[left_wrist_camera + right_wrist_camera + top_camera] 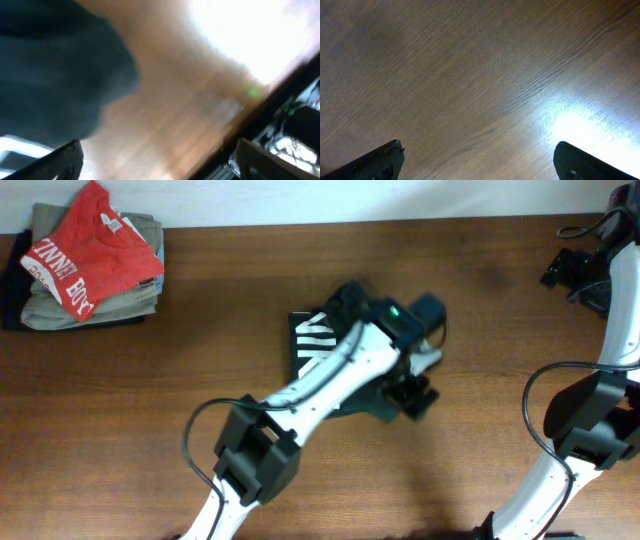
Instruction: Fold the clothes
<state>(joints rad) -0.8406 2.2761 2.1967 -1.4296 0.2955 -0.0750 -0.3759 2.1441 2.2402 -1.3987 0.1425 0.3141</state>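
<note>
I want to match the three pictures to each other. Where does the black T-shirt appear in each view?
Overhead: the black T-shirt lies at the middle of the table, partly under the left arm.
Left wrist: the black T-shirt, blurred, fills the upper left.
Right wrist: not in it; only wood shows.
Shared landmark: the brown wooden table.

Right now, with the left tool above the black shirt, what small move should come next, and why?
Probably lower the left tool to the shirt and grip it. Its jaws stand open with only bare table between them, and the shirt lies as a compact bundle under the arm, which hides part of it from overhead.
</note>
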